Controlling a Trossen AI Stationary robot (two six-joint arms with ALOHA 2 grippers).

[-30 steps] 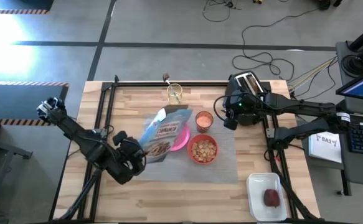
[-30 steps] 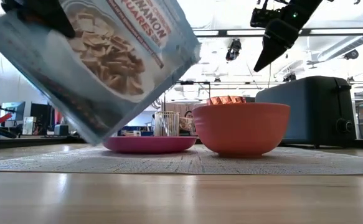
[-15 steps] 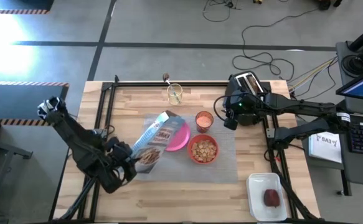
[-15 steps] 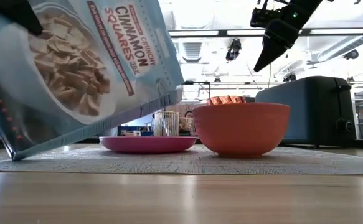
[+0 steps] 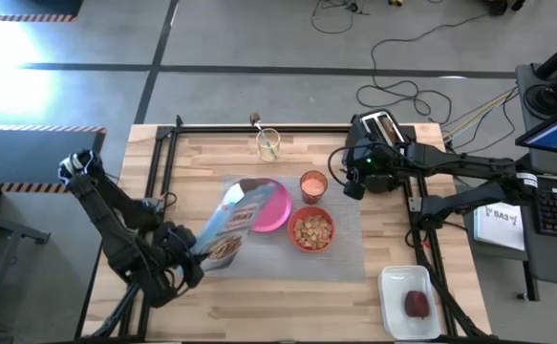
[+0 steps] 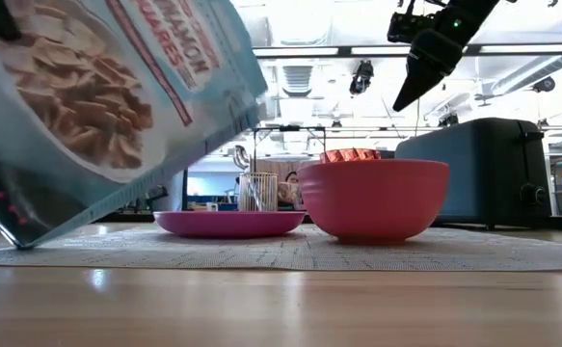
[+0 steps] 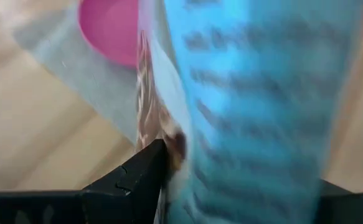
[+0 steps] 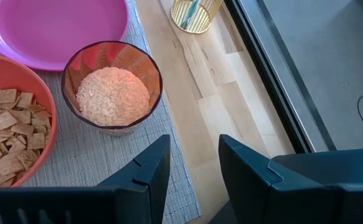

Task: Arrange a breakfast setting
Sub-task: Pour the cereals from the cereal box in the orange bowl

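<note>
Currently a tilted cereal bag [image 5: 228,225] is held by the left gripper [image 5: 184,255] over the grey placemat's [image 5: 350,260] left edge, beside the pink plate [image 5: 276,205]; the right gripper [image 5: 352,187], fingers narrowly parted and empty, hangs beside the orange-tinted cup [image 5: 313,183].

cereal bag [image 7: 256,106] blurred — plate [image 5: 276,205] part-hidden

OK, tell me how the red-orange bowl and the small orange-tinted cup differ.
The red-orange bowl is wide and opaque; the small orange-tinted cup is narrower and see-through. The bowl holds square cereal pieces; the cup holds fine pale grains. In the high view the cup sits farther back than the bowl. Both rest on the grey placemat, side by side.
</note>
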